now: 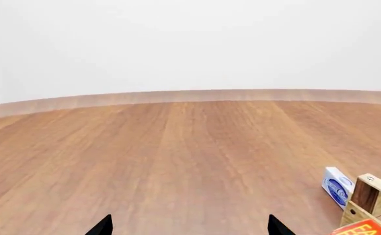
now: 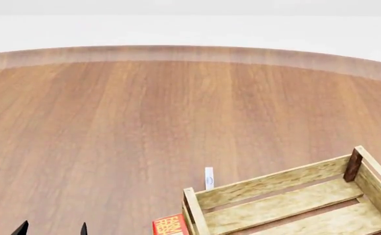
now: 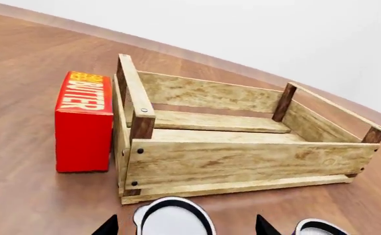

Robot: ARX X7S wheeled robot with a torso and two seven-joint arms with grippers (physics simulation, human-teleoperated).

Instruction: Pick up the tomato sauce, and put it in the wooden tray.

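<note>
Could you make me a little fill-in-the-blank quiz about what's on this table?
1. The box beside the wooden tray is coloured ____.
2. The word printed on that box is ____.
3. Inside, the wooden tray holds ____.
4. The table top is made of ____.

Missing words: red; BUTTER; nothing; wood.

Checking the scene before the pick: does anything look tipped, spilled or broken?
Nothing stands out. The tray sits flat, intact and empty; the butter box stands beside its end wall. A small blue-and-white box lies on the table beyond the tray. No spills visible.
</note>
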